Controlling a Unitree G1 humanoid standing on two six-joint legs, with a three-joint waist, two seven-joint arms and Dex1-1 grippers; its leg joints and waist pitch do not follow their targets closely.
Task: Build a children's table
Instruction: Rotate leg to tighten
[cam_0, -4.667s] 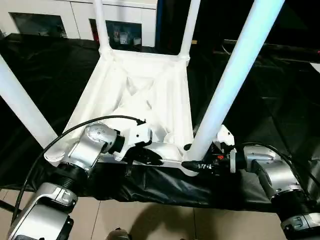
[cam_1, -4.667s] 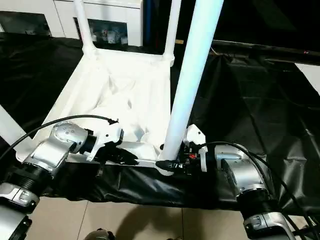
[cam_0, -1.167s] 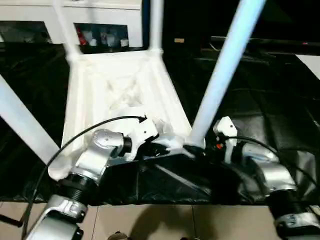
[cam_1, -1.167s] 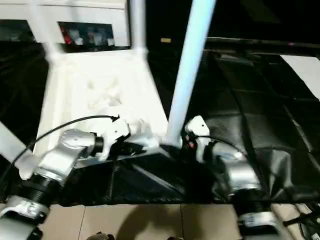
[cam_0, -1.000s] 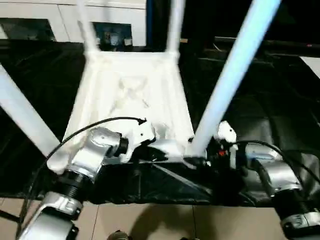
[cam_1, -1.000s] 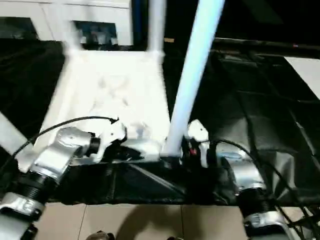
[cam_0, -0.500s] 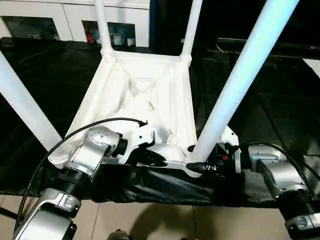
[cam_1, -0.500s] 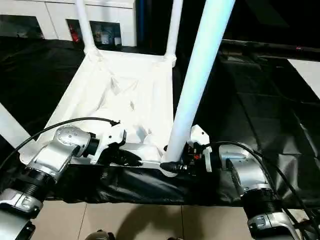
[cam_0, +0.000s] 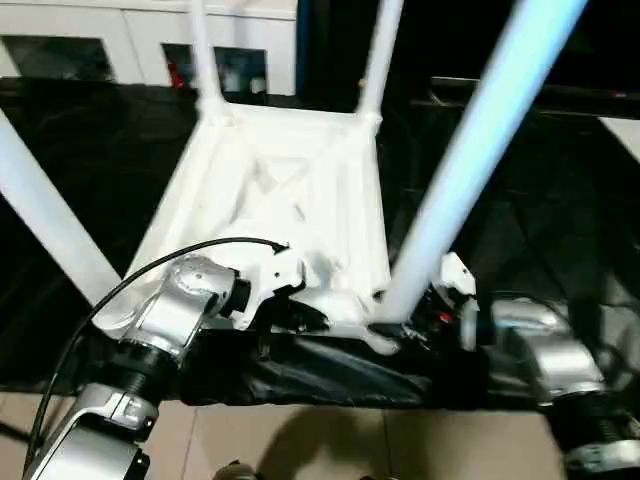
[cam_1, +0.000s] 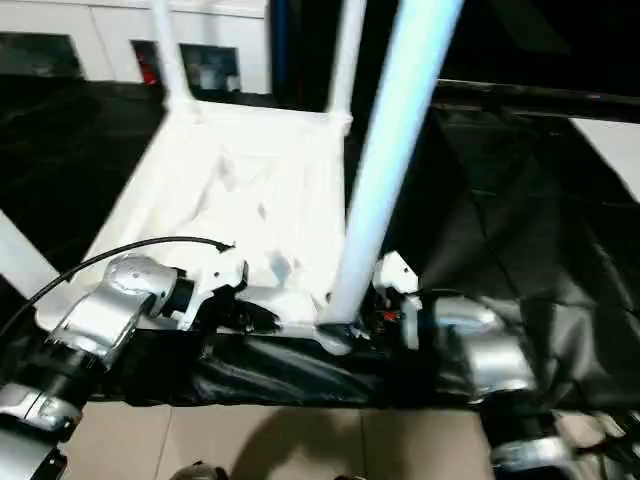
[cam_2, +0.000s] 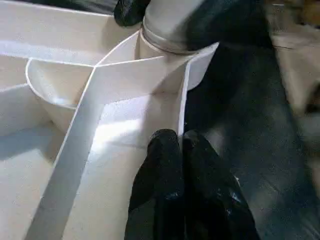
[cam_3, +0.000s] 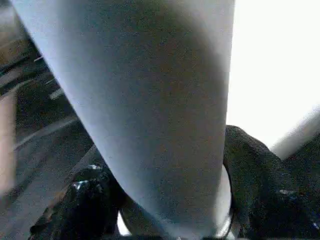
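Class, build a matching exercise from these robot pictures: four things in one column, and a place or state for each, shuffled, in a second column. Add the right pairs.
Things:
1. left gripper
2. right gripper
3. table top
4. black cloth

Places or states:
A. lying upside down, ribs showing
B. covering the work surface
C. fingers together on the near rim
D. around the base of the near right leg

Pairs: 1-C, 2-D, 3-A, 4-B
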